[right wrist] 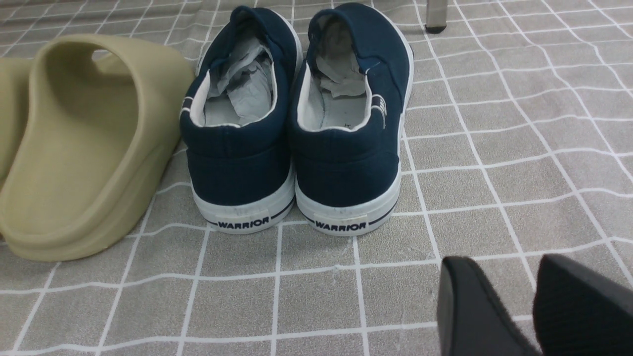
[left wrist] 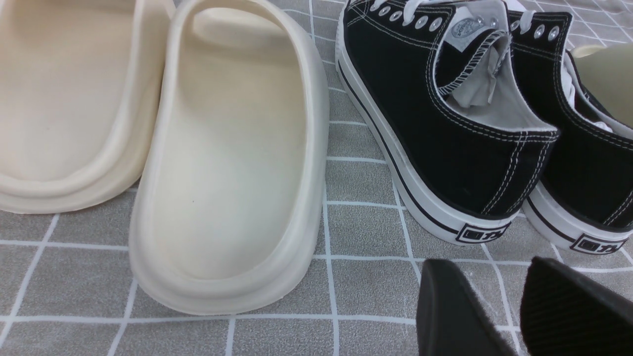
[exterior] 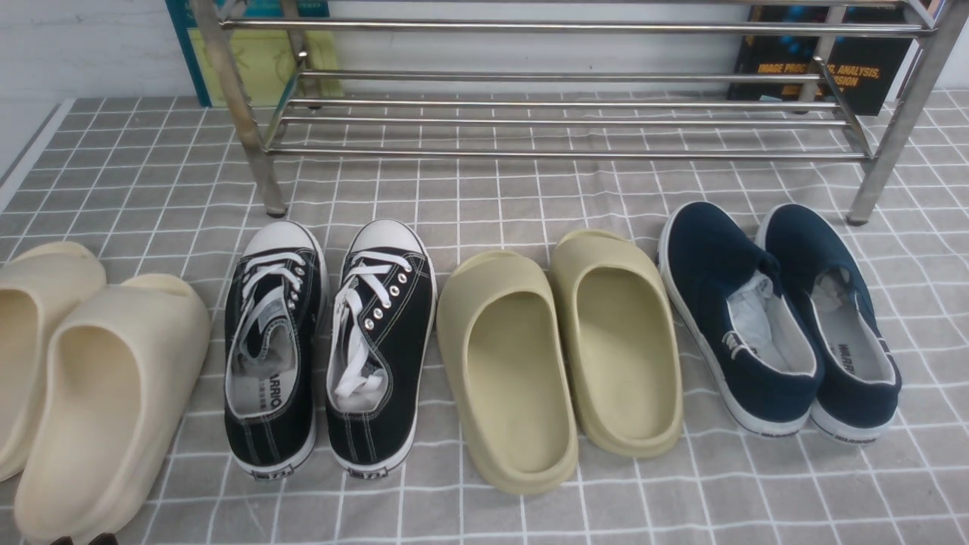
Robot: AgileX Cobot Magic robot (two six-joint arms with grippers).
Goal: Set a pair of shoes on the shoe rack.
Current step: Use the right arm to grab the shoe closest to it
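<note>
The pair of shoes, two navy slip-ons with white soles [exterior: 738,318] [exterior: 829,318], stands side by side at the right end of the row, toes toward the shoe rack [exterior: 560,121]. The silver rack spans the back of the cloth and nothing rests on its rails. In the right wrist view both heels [right wrist: 237,163] [right wrist: 346,163] face me. My right gripper [right wrist: 502,264] hovers open behind them over bare cloth, a little to their right and touching nothing. My left gripper [left wrist: 487,267] is also open and empty, just behind the heels of the black sneakers.
From the left, the row holds cream foam slides [exterior: 98,393], black lace-up sneakers [exterior: 329,348] and olive slides [exterior: 560,348] beside the navy pair. Books [exterior: 825,68] lean behind the rack. A rack post [right wrist: 436,17] stands beyond the navy toes. A grey checked cloth [exterior: 484,197] covers the surface.
</note>
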